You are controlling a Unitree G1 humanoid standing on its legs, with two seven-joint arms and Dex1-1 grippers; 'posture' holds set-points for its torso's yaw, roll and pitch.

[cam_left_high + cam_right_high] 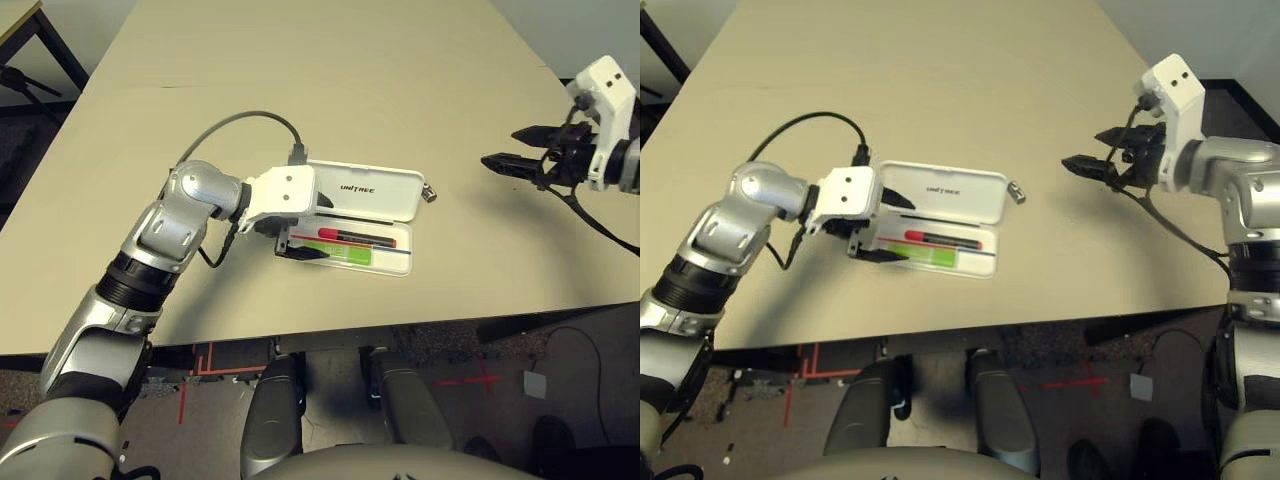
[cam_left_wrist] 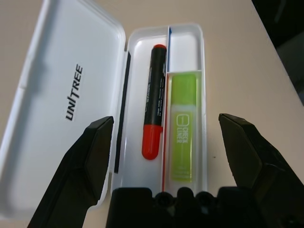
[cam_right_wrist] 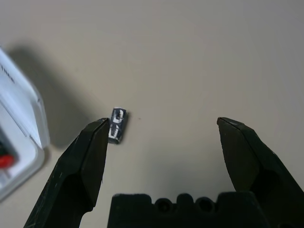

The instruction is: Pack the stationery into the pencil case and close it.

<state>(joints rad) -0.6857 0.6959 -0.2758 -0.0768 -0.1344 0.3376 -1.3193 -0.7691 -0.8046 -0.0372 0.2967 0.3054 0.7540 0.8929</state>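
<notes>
White glossy hinged pencil case (image 1: 378, 187), rounded corners

Tiny silver-and-black piece (image 3: 117, 125) on bare table (image 3: 190, 57) — just beside wide-spread end effector (image 3: 164, 130) finger.

I see a broad beige matte tabletop (image 1: 330, 90) spanning my view. Beyond its far left corner stands a dark metal table leg (image 1: 60, 50). Below the near edge, red tape marks (image 1: 195, 385) cross a speckled grey floor (image 1: 560, 370), beside a small pale square (image 1: 535, 385).
</notes>
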